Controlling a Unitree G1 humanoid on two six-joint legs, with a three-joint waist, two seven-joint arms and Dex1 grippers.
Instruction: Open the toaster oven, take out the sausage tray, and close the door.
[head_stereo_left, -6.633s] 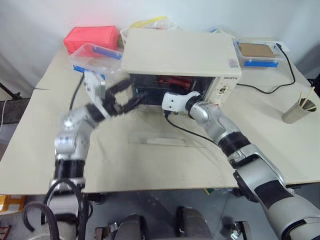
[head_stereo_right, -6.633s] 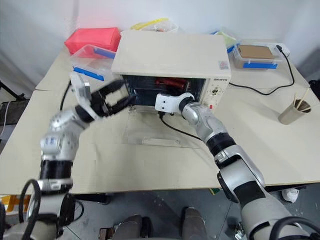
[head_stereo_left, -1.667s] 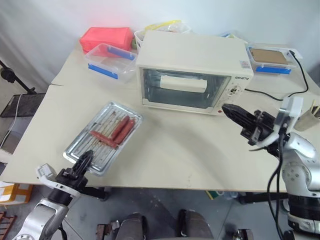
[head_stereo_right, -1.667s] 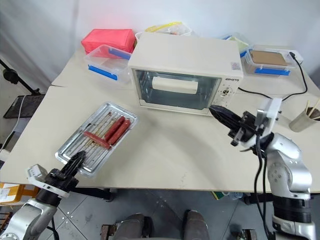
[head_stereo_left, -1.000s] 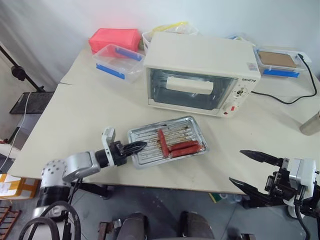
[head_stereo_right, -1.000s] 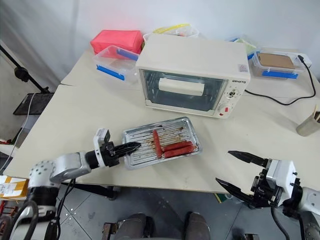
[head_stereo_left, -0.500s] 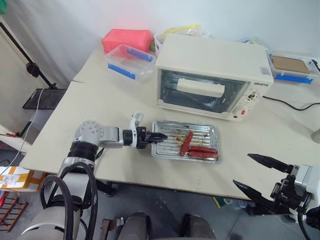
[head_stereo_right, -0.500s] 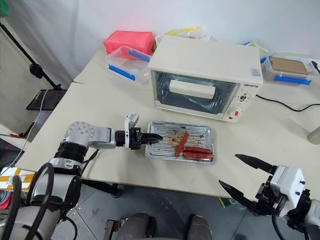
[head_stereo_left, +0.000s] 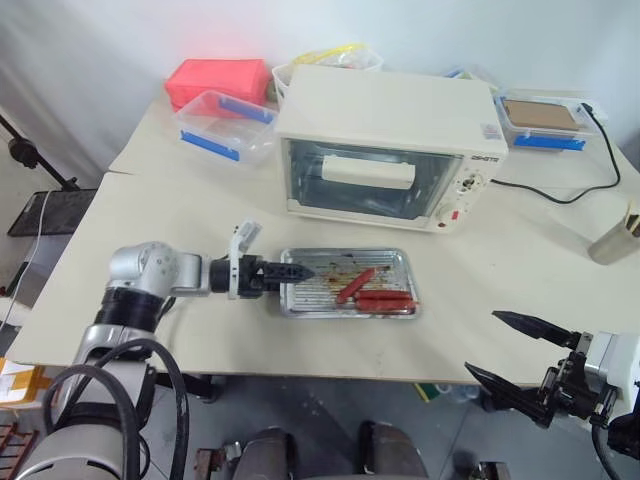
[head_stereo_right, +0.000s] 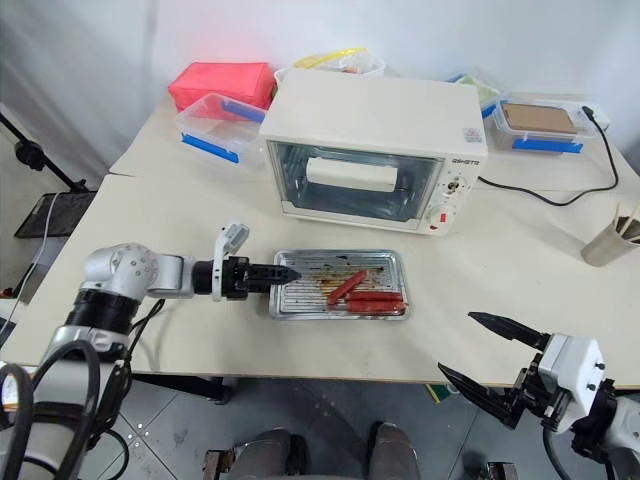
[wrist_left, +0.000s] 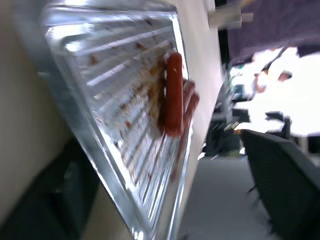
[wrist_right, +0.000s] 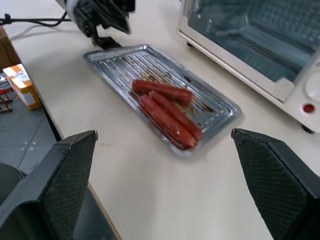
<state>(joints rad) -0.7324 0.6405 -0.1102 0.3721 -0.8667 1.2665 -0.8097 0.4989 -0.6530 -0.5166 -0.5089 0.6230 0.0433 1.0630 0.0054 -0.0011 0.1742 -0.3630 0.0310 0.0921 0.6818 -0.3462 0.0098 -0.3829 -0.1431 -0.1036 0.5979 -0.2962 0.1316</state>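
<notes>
The sausage tray (head_stereo_left: 400, 255) lies flat on the table (head_stereo_left: 200, 210), right in front of the left gripper (head_stereo_left: 288, 270), which sits at the tray's near short rim. I cannot tell if that gripper is holding the rim or has let go. The red sausages (head_stereo_left: 375, 293) lie at the far end of the tray from it. The toaster oven (head_stereo_left: 385, 110) stands behind the tray, and its door (head_stereo_left: 370, 180) looks shut.

The right gripper (head_stereo_left: 481, 343) hangs wide open and holds nothing, well away from the tray.

The job looks almost done. To end it well, the left gripper should let go all the way first. Then it should pull straight back, so it does not drag or tip the tray.
</notes>
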